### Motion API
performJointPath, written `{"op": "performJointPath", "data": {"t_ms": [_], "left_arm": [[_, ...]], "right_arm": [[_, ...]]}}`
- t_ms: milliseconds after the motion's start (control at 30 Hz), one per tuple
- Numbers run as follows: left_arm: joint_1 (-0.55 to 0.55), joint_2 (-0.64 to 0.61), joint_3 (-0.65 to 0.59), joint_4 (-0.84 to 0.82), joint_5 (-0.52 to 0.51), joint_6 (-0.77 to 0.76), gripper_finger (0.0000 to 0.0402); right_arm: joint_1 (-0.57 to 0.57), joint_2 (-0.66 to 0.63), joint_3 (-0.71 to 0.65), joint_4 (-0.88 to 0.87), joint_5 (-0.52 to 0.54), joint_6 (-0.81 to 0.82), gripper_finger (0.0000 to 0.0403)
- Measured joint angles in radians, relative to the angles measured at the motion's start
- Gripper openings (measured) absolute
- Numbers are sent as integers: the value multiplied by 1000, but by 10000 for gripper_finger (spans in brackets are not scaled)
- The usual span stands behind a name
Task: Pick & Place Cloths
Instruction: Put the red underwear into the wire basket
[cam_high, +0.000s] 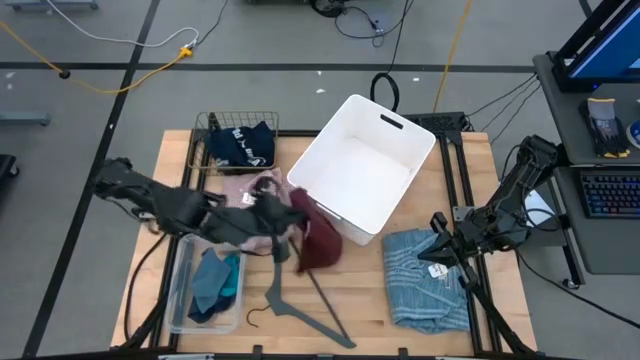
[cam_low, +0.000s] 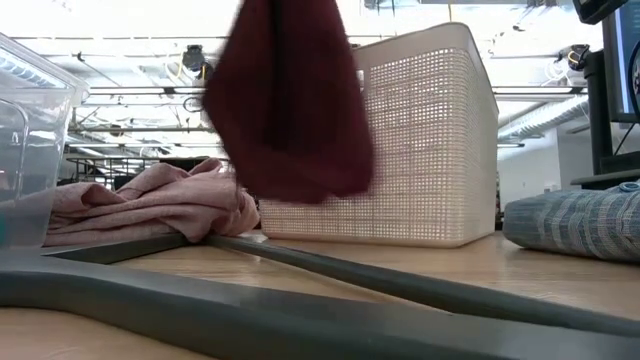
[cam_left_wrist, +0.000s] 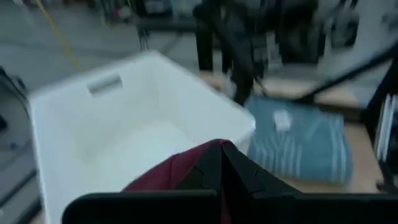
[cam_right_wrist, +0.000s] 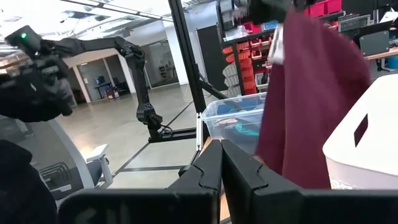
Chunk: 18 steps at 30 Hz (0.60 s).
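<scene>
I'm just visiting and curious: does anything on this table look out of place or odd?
Only the grey hanger, lying loose on the wood with nothing on it. The maroon cloth dangling above the table beside the white bin is simply held by the left tool.

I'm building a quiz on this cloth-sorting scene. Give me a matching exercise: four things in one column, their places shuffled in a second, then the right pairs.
Things:
1. maroon cloth
2. light-blue ribbed cloth
3. dark navy cloth
4. teal cloth

Places:
A. in the clear plastic container
B. lying on the table by the right gripper
C. hanging from the left gripper, beside the white bin
D. in the wire basket

Pairs: 1-C, 2-B, 3-D, 4-A
</scene>
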Motion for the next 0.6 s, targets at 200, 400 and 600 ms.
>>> {"op": "performJointPath", "data": {"t_ms": [200, 400, 600], "left_arm": [[-44, -78, 0, 199, -64, 221, 0], [-90, -126, 0, 412, -41, 450, 0], [-120, -153, 0, 566, 220, 558, 0]], "right_arm": [[0, 0, 0, 0, 4, -3, 0], [0, 0, 0, 0, 7, -4, 0], [0, 0, 0, 0, 6, -23, 0]]}}
